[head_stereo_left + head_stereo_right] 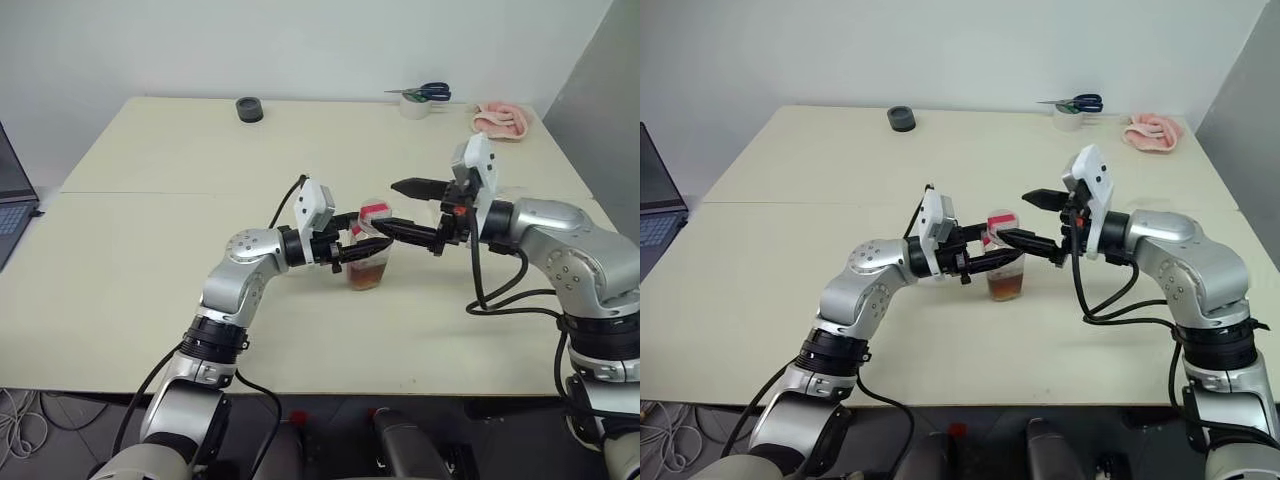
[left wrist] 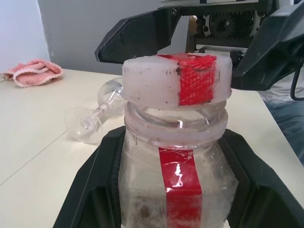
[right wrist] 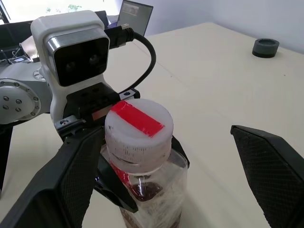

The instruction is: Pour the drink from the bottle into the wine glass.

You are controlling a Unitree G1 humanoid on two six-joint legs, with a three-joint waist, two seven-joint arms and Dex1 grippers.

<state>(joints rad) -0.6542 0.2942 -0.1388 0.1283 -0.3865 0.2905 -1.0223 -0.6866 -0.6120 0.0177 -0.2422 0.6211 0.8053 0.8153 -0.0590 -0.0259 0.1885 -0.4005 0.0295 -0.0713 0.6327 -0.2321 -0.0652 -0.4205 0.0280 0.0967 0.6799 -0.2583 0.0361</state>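
Plastic bottle point(image 2: 178, 190), light, slippery: my left pincer point(image 1: 362, 243) clamps its body; right pincer point(image 1: 400, 208) gapes empty around cap point(image 3: 137, 126).

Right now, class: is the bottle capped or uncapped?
Capped: the white cap with a red strip sits on the bottle, slightly askew.

— What's on that pale tabletop point(image 1: 150, 300)?
— The bottle point(image 1: 368, 262) stands near the middle. A wine glass point(image 2: 97, 111) lies on its side beyond it.
— And along the far edge?
— A dark roll of tape, then a tape roll point(image 1: 415, 106) with scissors point(image 1: 424, 93) on top. A pink cloth point(image 1: 503, 119) sits by the far right corner.
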